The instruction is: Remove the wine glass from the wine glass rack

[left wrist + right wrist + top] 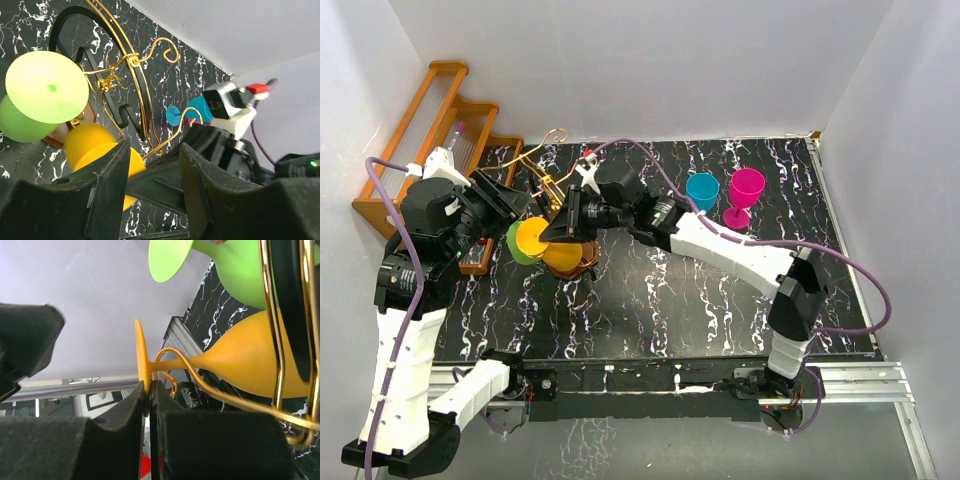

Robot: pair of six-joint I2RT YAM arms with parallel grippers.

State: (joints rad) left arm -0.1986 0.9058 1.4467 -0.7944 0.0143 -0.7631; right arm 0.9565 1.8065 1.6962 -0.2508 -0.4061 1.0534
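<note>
Orange glass nipped by its foot, hanging on the rack!
Left gripper hovers part open at the counter's far-left corner, holding nothing, just beside the rack. Two glasses hang there: green glass and the orange one. Right gripper is clamped tight on the orange foot's rim. Blue glass and pink glass stand by the far edge, right of middle. Four glasses, one rack.

- Base of rack: mostly hidden under orange glass from above.
- Beside the rack, green glass: cut by right wrist view's top edge.
</note>
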